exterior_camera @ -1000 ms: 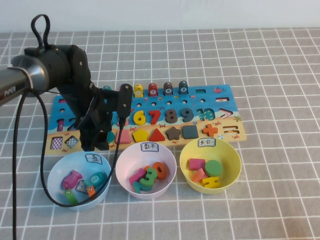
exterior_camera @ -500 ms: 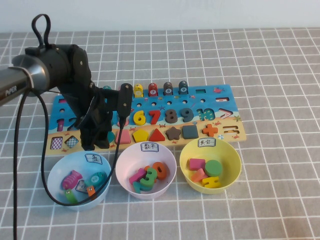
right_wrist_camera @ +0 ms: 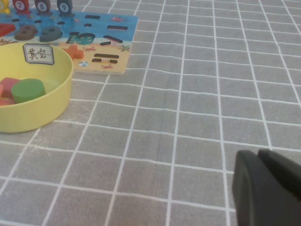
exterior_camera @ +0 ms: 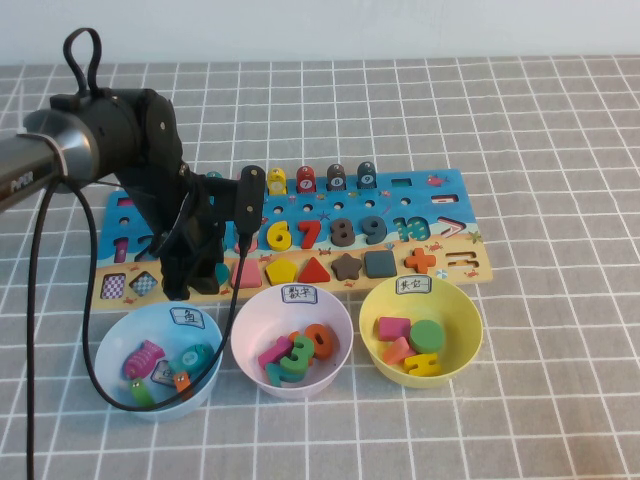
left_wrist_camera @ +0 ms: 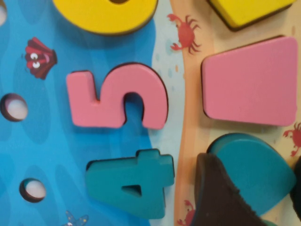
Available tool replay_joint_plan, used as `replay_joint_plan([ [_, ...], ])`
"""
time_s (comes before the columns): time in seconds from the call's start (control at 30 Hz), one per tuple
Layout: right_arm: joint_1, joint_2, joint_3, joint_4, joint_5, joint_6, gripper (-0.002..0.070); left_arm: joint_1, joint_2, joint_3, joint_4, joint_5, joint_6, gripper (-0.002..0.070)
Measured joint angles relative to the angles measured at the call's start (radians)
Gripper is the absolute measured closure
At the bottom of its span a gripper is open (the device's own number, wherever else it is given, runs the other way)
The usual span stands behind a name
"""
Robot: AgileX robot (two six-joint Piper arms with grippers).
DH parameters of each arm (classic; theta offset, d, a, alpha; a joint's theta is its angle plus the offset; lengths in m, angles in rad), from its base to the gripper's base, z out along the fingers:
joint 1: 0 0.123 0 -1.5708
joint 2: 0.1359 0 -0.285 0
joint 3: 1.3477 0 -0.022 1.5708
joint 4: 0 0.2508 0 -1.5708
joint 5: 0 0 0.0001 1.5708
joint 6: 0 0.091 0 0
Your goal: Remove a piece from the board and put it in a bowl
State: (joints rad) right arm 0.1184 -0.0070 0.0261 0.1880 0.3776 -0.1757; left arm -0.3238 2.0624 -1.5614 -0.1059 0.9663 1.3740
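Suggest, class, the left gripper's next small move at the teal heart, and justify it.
Probably hold briefly, then open: the left gripper sits low on the board, one finger already against the teal heart, which lies in its slot. The right gripper rests apart.

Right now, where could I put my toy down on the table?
Bare cloth lies right of the yellow bowl and beyond the board. It's crowded where the left pincer reaches the teal heart. The right pincer hovers over bare cloth.
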Motion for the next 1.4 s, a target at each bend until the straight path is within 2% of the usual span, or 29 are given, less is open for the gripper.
replay_joint_plan([
  [0.8,0.000,0.000,0.000,0.000,0.000,0.000,0.0694,0.000,-0.078,0.000,-0.009,0.070,-0.005,0.0392],
  [0.97,0.000,0.000,0.000,0.000,0.000,0.000,0.0694,0.000,-0.155,0.000,-0.009,0.103,-0.161,0.0392],
  [1.23,0.000,0.000,0.000,0.000,0.000,0.000,0.0694,0.000,-0.280,0.000,-0.054,0.213,-0.553,0.0392],
  [1.4,0.000,0.000,0.000,0.000,0.000,0.000,0.0694,0.000,-0.303,0.000,-0.081,0.252,-0.668,0.0392],
])
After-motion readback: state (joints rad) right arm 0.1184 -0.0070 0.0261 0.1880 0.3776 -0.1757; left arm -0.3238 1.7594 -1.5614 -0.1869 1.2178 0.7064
